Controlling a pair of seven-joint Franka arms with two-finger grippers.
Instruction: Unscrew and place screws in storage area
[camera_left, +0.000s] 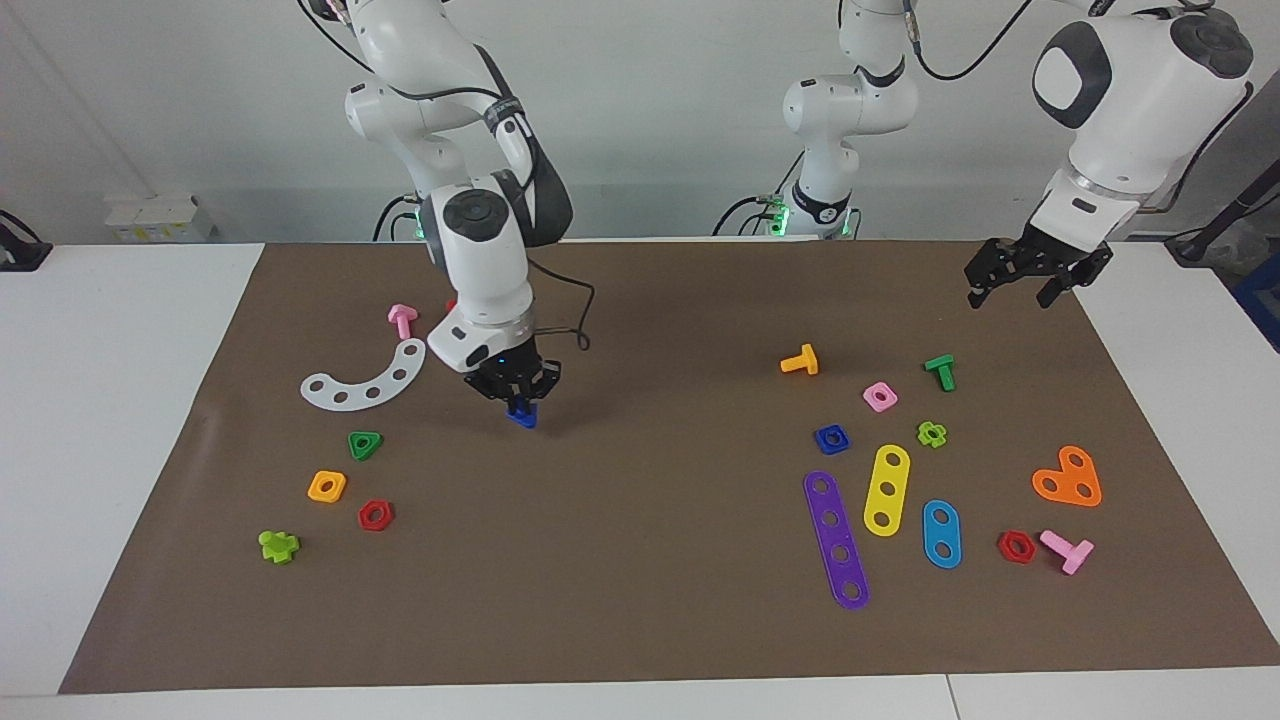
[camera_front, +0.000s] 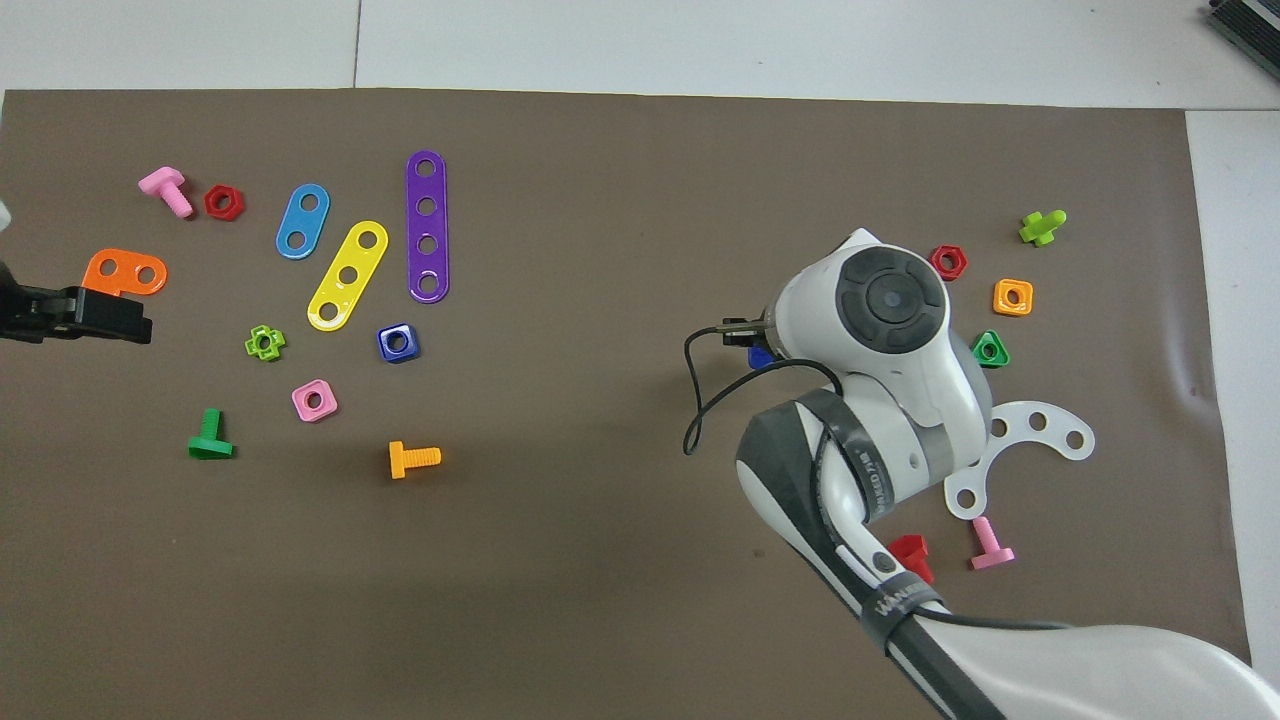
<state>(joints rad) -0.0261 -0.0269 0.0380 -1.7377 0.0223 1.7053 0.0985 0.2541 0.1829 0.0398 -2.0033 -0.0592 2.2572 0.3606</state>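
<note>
My right gripper is shut on the small dark-blue screw and holds it head-down, just over the bare brown mat beside the white curved plate. In the overhead view the right arm hides most of the gripper, and only a bit of the blue screw shows under the wrist. My left gripper waits open and empty in the air over the mat's edge at the left arm's end; it also shows in the overhead view, beside the orange plate.
Around the white plate lie a pink screw, a green triangle nut, an orange nut, a red nut and a lime screw. Toward the left arm's end lie a blue square nut, coloured strips, nuts and T-shaped screws.
</note>
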